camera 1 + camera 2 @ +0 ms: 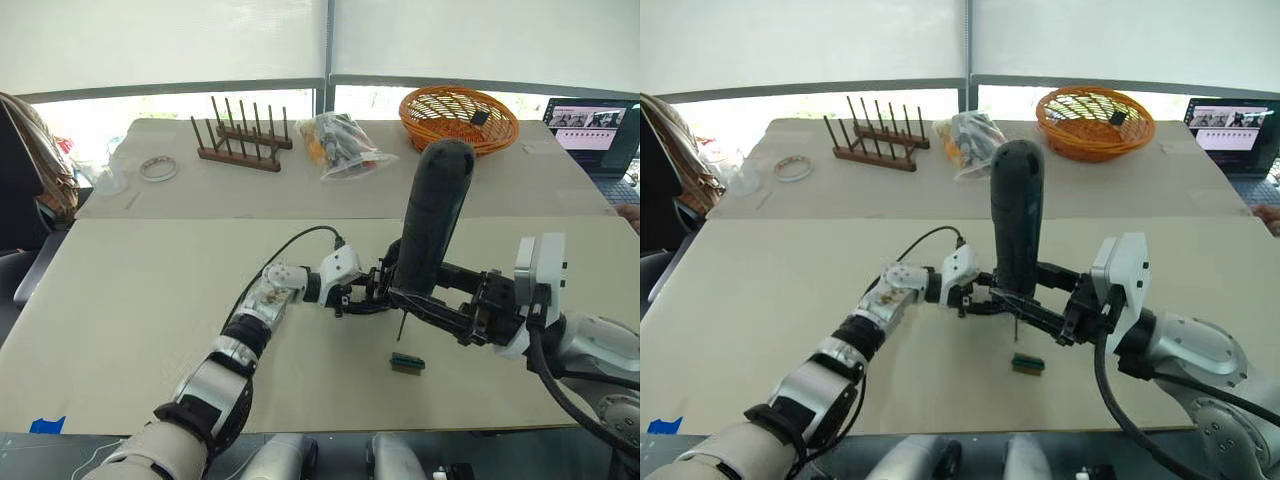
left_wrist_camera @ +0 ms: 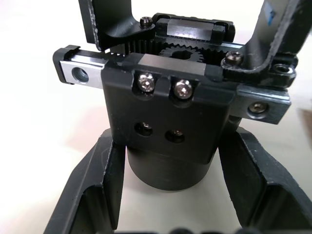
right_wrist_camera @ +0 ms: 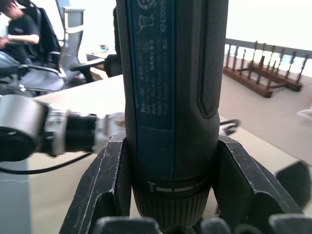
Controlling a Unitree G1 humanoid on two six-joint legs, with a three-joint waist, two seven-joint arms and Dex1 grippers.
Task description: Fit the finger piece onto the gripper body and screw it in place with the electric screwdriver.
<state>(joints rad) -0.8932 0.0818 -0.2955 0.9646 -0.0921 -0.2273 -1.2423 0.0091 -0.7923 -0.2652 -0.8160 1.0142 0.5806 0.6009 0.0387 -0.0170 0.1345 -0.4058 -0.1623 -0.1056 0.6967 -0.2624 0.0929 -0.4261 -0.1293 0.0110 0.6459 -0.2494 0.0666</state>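
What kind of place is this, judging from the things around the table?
Probably an office or lab used as a robot test space: a laptop stands at the table's far corner, a seated person and office chairs are nearby, and props such as a wicker basket wait behind.

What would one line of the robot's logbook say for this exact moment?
left gripper: shut on gripper body | right gripper: shut on electric screwdriver, upright | bit: pointing down beside body | small green part: on table
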